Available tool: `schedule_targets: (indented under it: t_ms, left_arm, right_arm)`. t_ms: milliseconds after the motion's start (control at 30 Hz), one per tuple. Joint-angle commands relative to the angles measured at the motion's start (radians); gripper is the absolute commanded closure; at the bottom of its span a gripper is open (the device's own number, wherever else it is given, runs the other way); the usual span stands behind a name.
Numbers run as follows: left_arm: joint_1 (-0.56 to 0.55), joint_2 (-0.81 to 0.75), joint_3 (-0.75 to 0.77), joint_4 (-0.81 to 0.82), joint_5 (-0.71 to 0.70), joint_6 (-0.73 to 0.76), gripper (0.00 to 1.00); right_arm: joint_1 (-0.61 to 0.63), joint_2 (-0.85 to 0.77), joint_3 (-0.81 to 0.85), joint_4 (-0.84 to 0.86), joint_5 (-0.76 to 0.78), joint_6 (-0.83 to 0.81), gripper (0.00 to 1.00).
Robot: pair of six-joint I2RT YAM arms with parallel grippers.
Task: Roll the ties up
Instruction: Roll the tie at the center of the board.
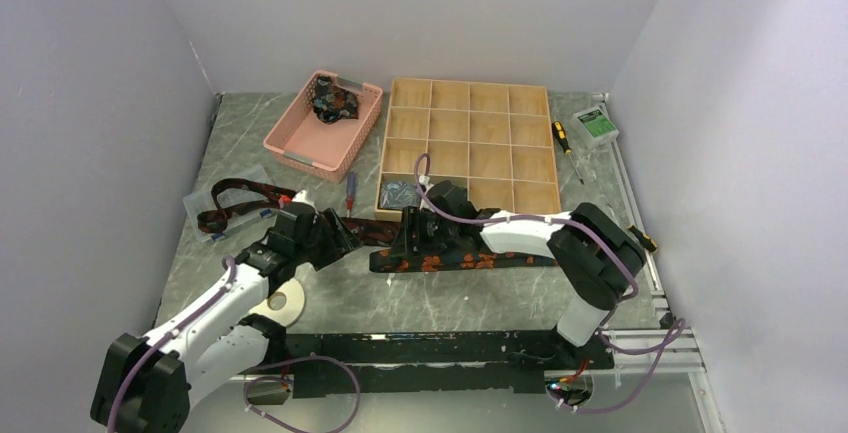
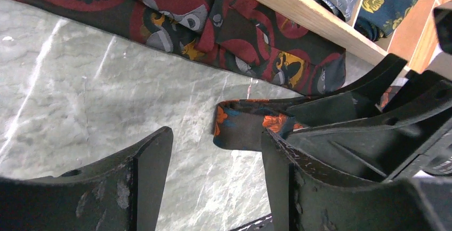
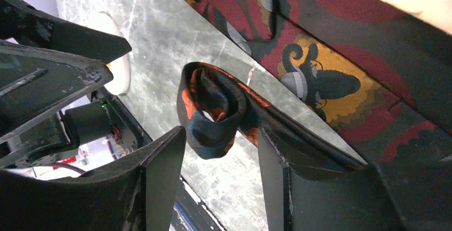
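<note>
On the worktop [image 1: 450, 303], in front of the wooden divider box [image 1: 470, 143]: a navy orange-flowered tie [image 1: 470, 261], partly rolled.
It lies flat, one end curled into a loose roll [image 3: 213, 108] between the spread fingers of the right hand [image 3: 221, 135]; the left hand [image 2: 216, 140], also spread, sits just beside it, near a maroon tie [image 2: 176, 7].

High rear overview, wrist close-ups sharing tie [image 3: 213, 108]
</note>
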Motion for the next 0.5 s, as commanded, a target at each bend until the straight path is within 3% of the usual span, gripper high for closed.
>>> schedule_targets:
  t_ms: [0,467]
  left_arm:
    - [0.038,0.045,-0.023,0.159,0.131,-0.007,0.34]
    - [0.119,0.185,-0.121,0.39,0.308,-0.027,0.35]
  right_arm:
    - [0.005,0.026,0.029,0.053,-0.038,0.04,0.45]
    - [-0.02,0.151,-0.067,0.349,-0.154,0.17,0.74]
